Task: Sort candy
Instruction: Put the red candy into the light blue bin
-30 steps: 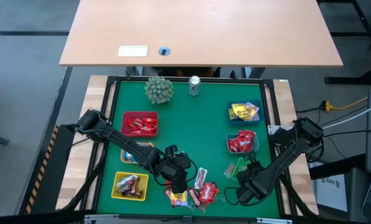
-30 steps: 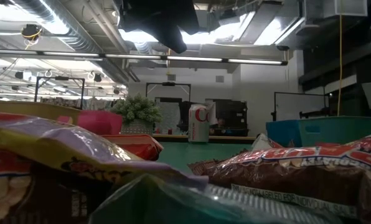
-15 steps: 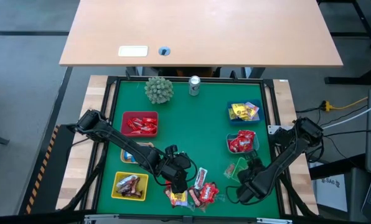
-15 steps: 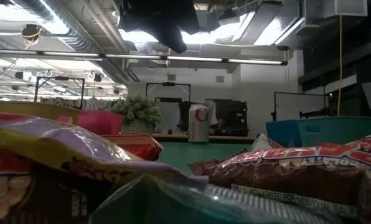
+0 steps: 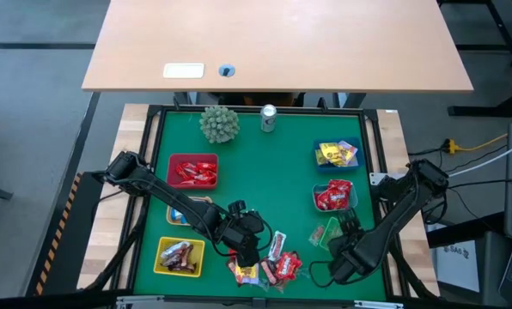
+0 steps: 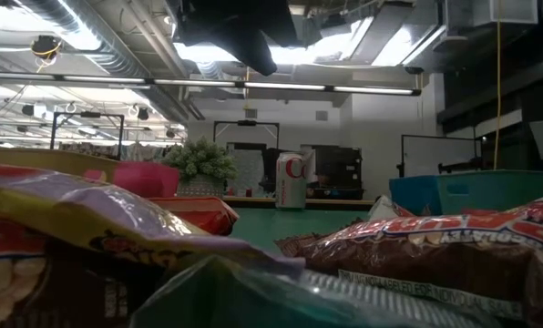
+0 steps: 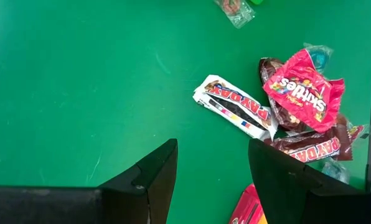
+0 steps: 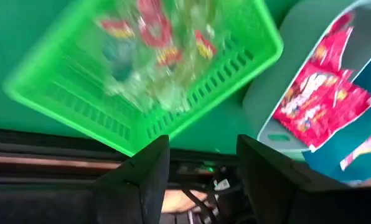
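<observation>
A loose pile of candy (image 5: 271, 263) lies on the green mat near the front edge; in the left wrist view it shows a white Payday bar (image 7: 234, 109) and a red Skittles bag (image 7: 304, 90). My left gripper (image 7: 211, 149) (image 5: 245, 251) hovers open over bare mat just behind the left part of the pile. My right gripper (image 8: 203, 146) (image 5: 340, 259) stands open above the near edge of the green basket (image 8: 192, 99) (image 5: 328, 232), which holds several clear-wrapped sweets (image 8: 154, 43). Nothing is between either pair of fingers.
Baskets with sorted candy: red (image 5: 192, 171), yellow (image 5: 179, 255), a blue one with yellow sweets (image 5: 337, 154), a blue-grey one with red bags (image 5: 334, 196) (image 8: 316, 93). A spiky green ball (image 5: 219, 123) and a can (image 5: 268, 118) stand at the far edge.
My right gripper has risen a little above the green basket. The left arm and the candy pile have kept still.
</observation>
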You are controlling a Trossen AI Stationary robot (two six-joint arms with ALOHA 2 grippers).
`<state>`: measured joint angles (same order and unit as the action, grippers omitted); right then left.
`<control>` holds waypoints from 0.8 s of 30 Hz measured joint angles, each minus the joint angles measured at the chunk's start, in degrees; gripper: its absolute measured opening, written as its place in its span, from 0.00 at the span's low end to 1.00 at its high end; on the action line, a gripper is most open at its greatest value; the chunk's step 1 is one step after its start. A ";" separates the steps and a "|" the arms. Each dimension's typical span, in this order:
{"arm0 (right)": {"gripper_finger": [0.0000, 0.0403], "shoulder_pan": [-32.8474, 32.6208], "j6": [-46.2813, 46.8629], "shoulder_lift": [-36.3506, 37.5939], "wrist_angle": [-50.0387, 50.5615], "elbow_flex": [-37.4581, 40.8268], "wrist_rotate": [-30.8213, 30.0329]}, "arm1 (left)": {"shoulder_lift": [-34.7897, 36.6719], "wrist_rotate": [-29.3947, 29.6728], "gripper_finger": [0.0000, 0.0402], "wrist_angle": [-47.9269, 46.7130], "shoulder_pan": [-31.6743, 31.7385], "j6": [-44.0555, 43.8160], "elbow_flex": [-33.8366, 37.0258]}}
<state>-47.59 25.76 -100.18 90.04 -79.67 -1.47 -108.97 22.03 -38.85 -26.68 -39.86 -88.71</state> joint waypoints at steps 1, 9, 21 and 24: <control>0.47 -0.01 -0.02 0.00 0.01 -1.26 -0.26 | 0.00 -0.01 0.46 0.06 0.00 0.00 0.00; 0.47 -0.02 -2.43 0.09 -14.59 -5.97 -7.31 | 0.00 -0.01 0.46 0.53 0.00 0.00 0.00; 0.47 -0.02 -9.67 -0.58 -42.32 -1.28 -11.68 | 0.00 -0.01 0.46 1.22 -0.13 0.00 0.00; 0.47 0.00 -10.83 -0.98 -48.13 0.98 -13.61 | 0.00 -0.01 0.46 1.24 -0.13 0.00 0.00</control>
<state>-47.59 14.94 -101.16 41.91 -78.69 -15.08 -108.97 22.02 -37.61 -26.81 -39.86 -88.71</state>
